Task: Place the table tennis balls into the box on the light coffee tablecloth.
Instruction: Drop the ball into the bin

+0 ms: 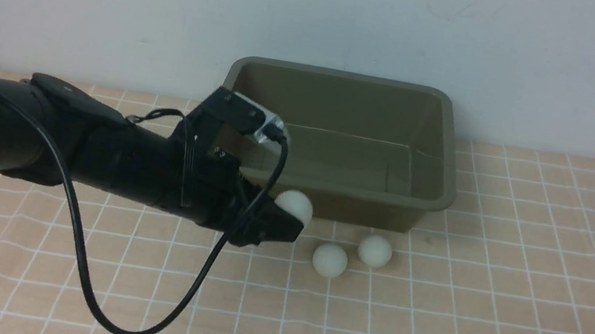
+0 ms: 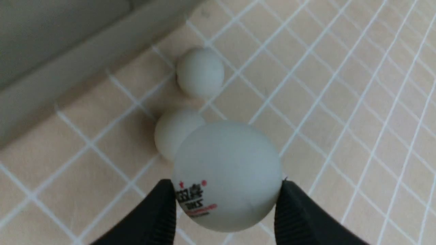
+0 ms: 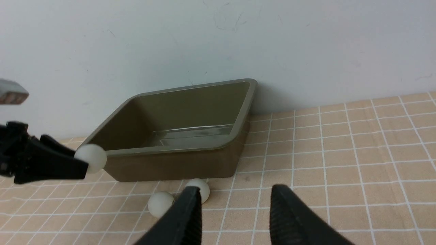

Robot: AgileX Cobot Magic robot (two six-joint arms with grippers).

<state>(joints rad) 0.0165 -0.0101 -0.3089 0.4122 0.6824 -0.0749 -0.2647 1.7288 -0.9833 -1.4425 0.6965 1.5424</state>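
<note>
My left gripper (image 1: 291, 218) is shut on one table tennis ball (image 1: 296, 204), a white sphere with dark and red print (image 2: 227, 170). It holds the ball above the light coffee tablecloth (image 1: 491, 317), just in front of the box's near left corner. The box (image 1: 330, 188) is an olive-green tub standing against the wall, with nothing showing inside. Two more white balls (image 1: 330, 260) (image 1: 374, 250) lie on the cloth by the box's front wall. My right gripper (image 3: 235, 200) shows only in its wrist view, its fingers apart with nothing between them.
A white wall rises directly behind the box (image 3: 177, 149). The left arm's black cable (image 1: 86, 289) loops down over the cloth at front left. Gridded cloth stretches to the right of the box.
</note>
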